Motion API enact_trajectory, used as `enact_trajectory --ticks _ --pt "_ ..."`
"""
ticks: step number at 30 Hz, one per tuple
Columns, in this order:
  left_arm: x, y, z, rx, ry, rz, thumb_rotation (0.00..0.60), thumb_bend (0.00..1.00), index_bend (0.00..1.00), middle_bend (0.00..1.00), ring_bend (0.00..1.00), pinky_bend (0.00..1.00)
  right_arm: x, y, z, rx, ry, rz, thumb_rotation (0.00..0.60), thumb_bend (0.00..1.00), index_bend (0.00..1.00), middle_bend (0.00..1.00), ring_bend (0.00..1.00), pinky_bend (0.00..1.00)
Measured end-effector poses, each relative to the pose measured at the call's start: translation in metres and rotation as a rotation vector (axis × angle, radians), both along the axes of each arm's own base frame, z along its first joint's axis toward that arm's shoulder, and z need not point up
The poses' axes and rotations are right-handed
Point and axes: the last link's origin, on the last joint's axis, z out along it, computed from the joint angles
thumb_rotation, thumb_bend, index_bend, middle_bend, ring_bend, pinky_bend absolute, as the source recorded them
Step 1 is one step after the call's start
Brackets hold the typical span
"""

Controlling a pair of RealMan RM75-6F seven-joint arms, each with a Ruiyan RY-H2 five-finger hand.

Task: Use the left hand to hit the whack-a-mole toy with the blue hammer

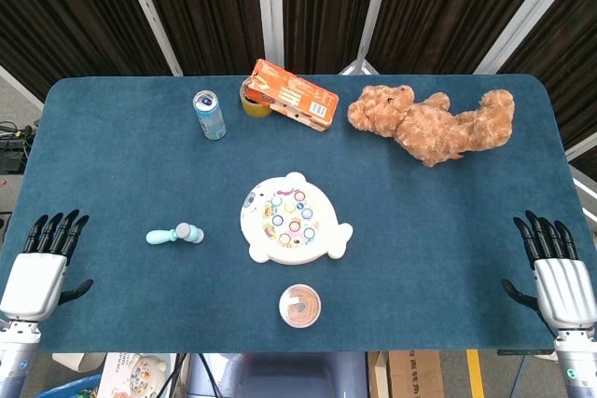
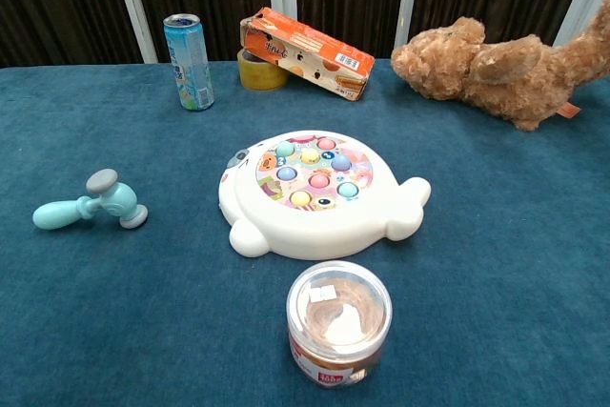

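White-backed with black fingers, the left hand [image 1: 35, 272] sits at the lower left of the head view, over the near left corner of the table [image 1: 112, 184]. Its fingers are straight and spread, the thumb out to the side, and it holds nothing. The right hand [image 1: 560, 277] mirrors it at the lower right of the same view, fingers likewise extended and apart, also holding nothing. Neither hand shows in the chest view.

To the right of the left hand, and well apart from it, the blue hammer [image 1: 175, 235] lies on its side on the blue cloth, handle pointing toward the left of the frame and grey-capped head toward the centre. In the chest view the hammer [image 2: 91, 205] rests at the left middle, untouched.

Further right, near the centre of the frame, lies the whack-a-mole toy [image 1: 292, 219], a white seal-shaped body with coloured buttons on top; the chest view shows the toy [image 2: 319, 193] flat on the cloth. Just below it in the frame stands a round jar [image 2: 338, 323] with a clear lid.

Along the upper part of the frame, from left to right, stand a blue can [image 1: 209, 115], an orange box [image 1: 292, 94] leaning on a yellow tape roll [image 2: 259, 71], and a brown plush bear [image 1: 431, 124] lying down.
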Motion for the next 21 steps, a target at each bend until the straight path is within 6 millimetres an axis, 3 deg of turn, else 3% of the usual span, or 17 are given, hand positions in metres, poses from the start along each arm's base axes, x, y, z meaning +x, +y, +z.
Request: enact_trajectory --ticks 7,11,21 --pt "0.005 0.003 -0.003 -0.01 -0.02 0.02 0.6 0.01 0.0 0.0 0.0 0.0 -0.001 0.001 0.0 0.003 -0.001 -0.011 0.6 0.19 0.0 0.0 0.0 0.0" --pt "0.015 0.006 -0.006 -0.031 -0.048 0.032 0.6 0.06 0.02 0.0 0.0 0.0 -0.001 0.001 0.001 0.005 -0.01 -0.016 0.6 0.19 0.0 0.0 0.0 0.0" --pt "0.036 0.039 -0.018 -0.054 0.008 0.063 0.6 0.18 0.28 0.03 0.0 0.04 0.001 0.001 -0.002 0.017 -0.022 -0.01 0.6 0.19 0.0 0.0 0.0 0.0"
